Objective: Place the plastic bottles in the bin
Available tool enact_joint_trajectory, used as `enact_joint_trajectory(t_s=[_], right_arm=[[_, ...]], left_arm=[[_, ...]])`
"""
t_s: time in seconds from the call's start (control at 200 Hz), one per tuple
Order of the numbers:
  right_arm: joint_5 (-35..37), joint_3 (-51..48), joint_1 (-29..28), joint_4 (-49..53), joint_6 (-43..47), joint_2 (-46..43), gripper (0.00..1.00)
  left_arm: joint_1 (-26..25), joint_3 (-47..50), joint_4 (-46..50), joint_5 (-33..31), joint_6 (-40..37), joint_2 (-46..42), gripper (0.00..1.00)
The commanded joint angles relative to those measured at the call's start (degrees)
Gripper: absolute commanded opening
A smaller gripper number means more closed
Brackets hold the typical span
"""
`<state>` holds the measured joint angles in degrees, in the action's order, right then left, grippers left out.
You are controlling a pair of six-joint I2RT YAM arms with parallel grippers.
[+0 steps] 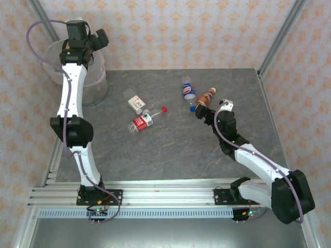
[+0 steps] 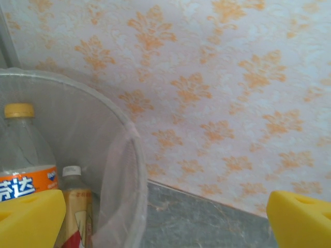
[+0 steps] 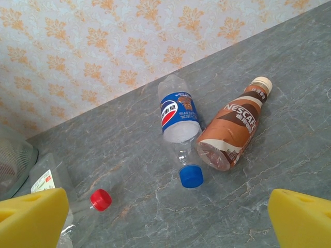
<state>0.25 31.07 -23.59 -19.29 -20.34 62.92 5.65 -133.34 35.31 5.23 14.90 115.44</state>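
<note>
The bin (image 1: 90, 88) stands at the table's far left corner. My left gripper (image 1: 100, 38) hangs open above its rim, yellow pads (image 2: 31, 219) wide apart and nothing between them. Inside the bin (image 2: 121, 170) stand an orange-labelled bottle (image 2: 23, 155) with a yellow cap and a beige-labelled bottle (image 2: 75, 204) with a white cap. On the table lie a blue-labelled bottle (image 3: 178, 116), a brown-labelled bottle (image 3: 232, 129), a red-labelled bottle (image 1: 142, 122) and a white-labelled bottle (image 1: 136, 104). My right gripper (image 1: 199, 112) hovers open just short of the blue and brown bottles.
The grey stone table (image 1: 170, 155) is bounded by patterned walls and metal frame posts (image 1: 276, 36). In the right wrist view the red cap (image 3: 101, 199) lies at the lower left, and the bin's lower part shows at the left edge.
</note>
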Motion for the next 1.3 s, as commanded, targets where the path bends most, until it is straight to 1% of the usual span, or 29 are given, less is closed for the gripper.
enact_joint_trajectory(t_s=[0.0,0.14,0.21,0.365,0.47,0.535,0.741,0.821,0.891,0.986,1.091,1.216,1.296], right_arm=[[0.8,0.6,-0.1,0.2,0.0,0.9,0.99],[0.6,1.1,-0.2,0.0,-0.1,1.9,0.99],[0.2,1.5,-0.2,0.2,-0.2,2.4,0.99],[-0.3,2.5,-0.1,1.1,-0.9,3.5,0.99],[1.0,2.8,-0.2,1.5,-1.7,4.2,0.99],[1.9,2.8,-0.2,1.6,-1.9,4.5,0.99],[1.7,3.6,-0.2,4.0,-2.3,4.6,0.99],[1.2,3.6,-0.2,4.2,-2.5,6.1,0.99],[0.9,3.7,-0.2,4.3,-2.4,6.1,0.99],[0.5,3.7,-0.1,4.7,-1.8,6.2,0.99],[0.5,3.7,-0.2,4.7,-1.7,6.3,0.99],[1.4,3.7,-0.1,4.7,-1.8,6.7,0.99],[1.8,3.8,-0.2,4.6,-2.1,7.0,0.99]], left_arm=[[-1.7,6.1,-6.9,1.2,-2.4,-5.6,1.00],[-5.1,12.1,-9.6,-1.0,-6.1,-10.8,1.00],[-6.9,15.0,-10.7,-0.9,-7.4,-12.5,1.00],[-10.6,19.4,-8.8,-2.3,-9.0,-15.0,1.00],[-12.4,24.5,-9.9,-2.9,-8.0,-16.6,1.00],[-13.6,27.2,-10.4,-2.1,-7.8,-16.9,1.00],[-17.4,33.5,-10.2,-4.5,-6.5,-16.9,1.00],[-18.7,36.1,-10.3,-5.2,-5.9,-17.3,1.00],[-19.8,38.0,-9.2,-5.1,-5.9,-17.8,1.00],[-21.1,39.7,-5.2,-6.1,-6.7,-18.4,1.00],[-22.4,42.9,-1.8,-7.0,-7.3,-20.4,1.00],[-24.3,47.6,1.0,-6.6,-7.4,-23.2,1.00],[-26.1,49.7,3.2,-9.0,-7.3,-24.6,1.00]])
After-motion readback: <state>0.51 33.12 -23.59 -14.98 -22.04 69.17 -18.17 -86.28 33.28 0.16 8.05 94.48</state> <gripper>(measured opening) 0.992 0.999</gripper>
